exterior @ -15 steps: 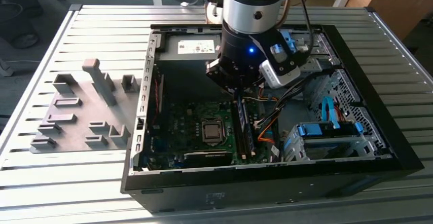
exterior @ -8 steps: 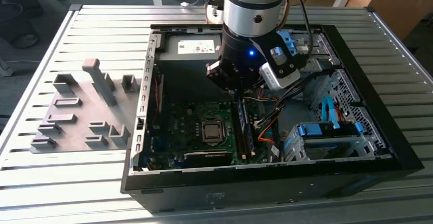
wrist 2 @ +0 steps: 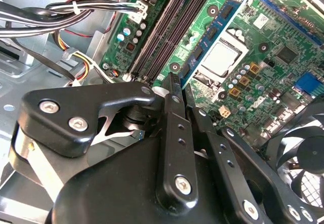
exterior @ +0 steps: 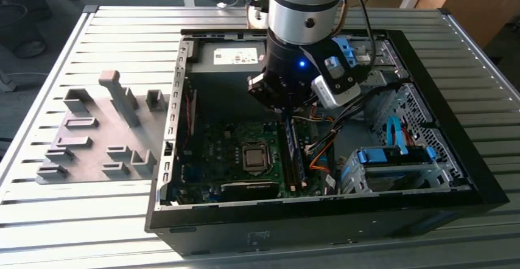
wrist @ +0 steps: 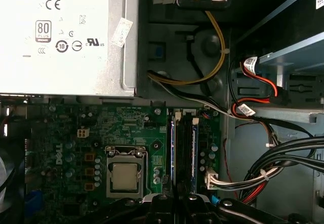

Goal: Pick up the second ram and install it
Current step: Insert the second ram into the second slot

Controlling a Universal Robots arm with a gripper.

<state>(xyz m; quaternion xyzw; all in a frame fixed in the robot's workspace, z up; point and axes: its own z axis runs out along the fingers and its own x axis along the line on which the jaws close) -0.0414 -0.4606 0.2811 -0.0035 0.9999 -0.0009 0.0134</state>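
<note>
Overhead — end effector (exterior: pixel 286 108) above motherboard (exterior: pixel 235 153) | slatted table (exterior: pixel 122 220) | grey tray (exterior: pixel 97 135)

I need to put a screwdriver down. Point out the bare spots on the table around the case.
The slatted table is bare behind the grey tray, left of the computer case in the exterior view, and along the front edge below the tray. Inside the case is crowded: the motherboard, cables and the gripper above the memory slots.

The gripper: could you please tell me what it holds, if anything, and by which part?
It cannot be told. The black gripper is poised over the long dark memory slots of the green motherboard, and any hold is hidden.
</note>
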